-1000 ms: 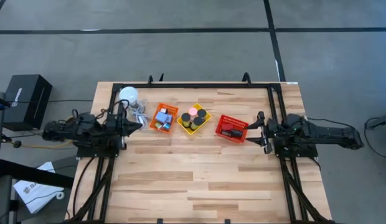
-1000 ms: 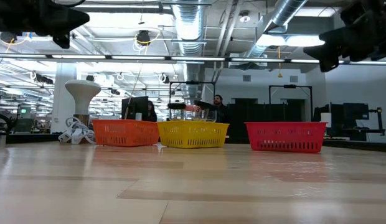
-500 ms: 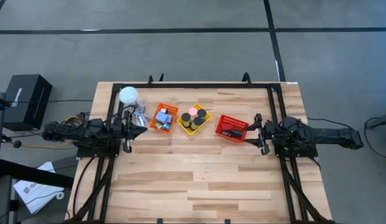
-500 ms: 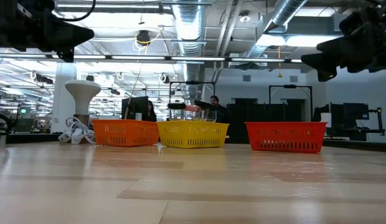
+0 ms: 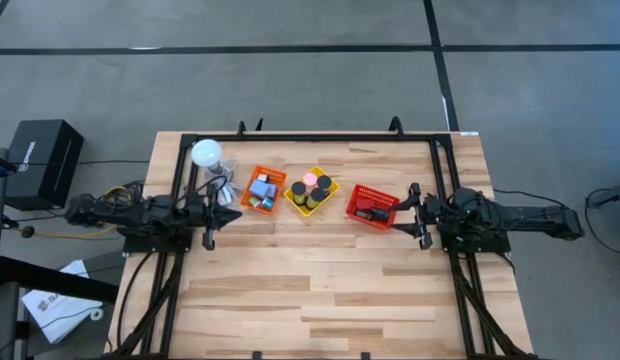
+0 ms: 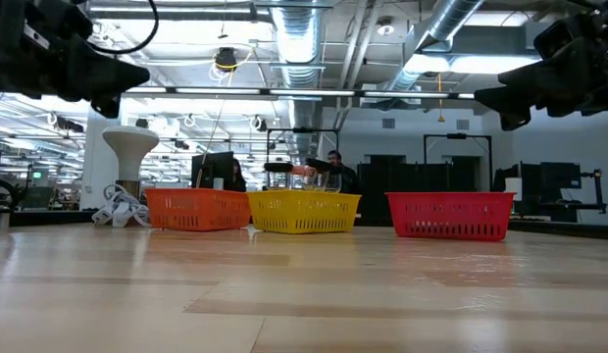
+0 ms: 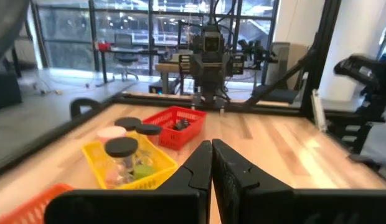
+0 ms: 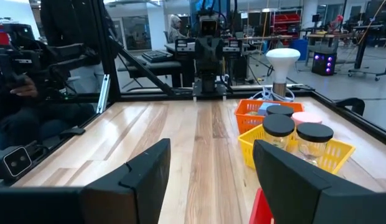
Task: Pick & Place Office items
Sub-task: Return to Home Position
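Three mesh baskets stand in a row at the table's far middle, and the office items lie in them. The orange basket (image 5: 263,190) holds light-blue blocks. The yellow basket (image 5: 311,192) holds black-lidded cylinders (image 7: 123,147) and a pink one (image 5: 310,179). The red basket (image 5: 372,206) holds dark flat pieces. My left gripper (image 5: 233,213) (image 7: 211,163) hovers shut and level, left of the orange basket. My right gripper (image 5: 406,211) (image 8: 208,165) hovers open and level, right of the red basket. Neither holds anything.
A white globe lamp (image 5: 206,153) with a bundle of white cord (image 6: 120,209) stands at the far left, just beyond my left gripper. Black frame rails run along the table's left, right and far edges. Bare wood lies toward the near edge. A person (image 8: 18,81) sits beyond the table.
My left gripper has sunk toward the table and come off the lamp, which now shows whole. It stays shut and level. My right gripper has sunk a little, still open. The baskets and items have not moved.
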`<action>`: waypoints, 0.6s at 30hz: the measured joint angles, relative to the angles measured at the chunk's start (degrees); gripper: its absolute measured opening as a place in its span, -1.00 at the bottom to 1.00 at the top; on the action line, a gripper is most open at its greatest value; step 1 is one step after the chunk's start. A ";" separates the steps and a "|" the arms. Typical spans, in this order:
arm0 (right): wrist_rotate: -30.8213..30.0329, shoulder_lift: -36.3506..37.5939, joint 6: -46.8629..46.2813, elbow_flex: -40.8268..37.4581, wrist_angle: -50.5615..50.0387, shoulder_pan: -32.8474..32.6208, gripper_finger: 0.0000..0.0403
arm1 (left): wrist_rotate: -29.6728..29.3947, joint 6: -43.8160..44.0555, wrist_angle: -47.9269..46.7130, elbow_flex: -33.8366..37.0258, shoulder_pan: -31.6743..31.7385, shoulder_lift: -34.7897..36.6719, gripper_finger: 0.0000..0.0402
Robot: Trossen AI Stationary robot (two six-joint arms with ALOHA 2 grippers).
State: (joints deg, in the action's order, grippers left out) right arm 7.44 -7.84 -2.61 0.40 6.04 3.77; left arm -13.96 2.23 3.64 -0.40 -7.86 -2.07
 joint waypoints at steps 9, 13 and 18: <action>0.01 0.00 0.00 -0.02 -0.04 0.00 0.10 | 0.07 3.00 0.30 0.04 0.00 -3.99 -0.99; 0.01 0.00 0.01 -0.04 -0.04 0.00 0.10 | 0.08 3.00 0.41 0.04 0.00 -5.68 -0.97; 0.00 0.00 0.00 -0.04 -0.04 0.00 0.10 | 0.12 3.00 0.46 0.04 0.00 -7.35 -0.98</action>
State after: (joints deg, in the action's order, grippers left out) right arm 7.44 -7.84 -2.61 0.36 6.00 3.77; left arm -13.85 5.23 4.10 -0.36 -7.86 -9.42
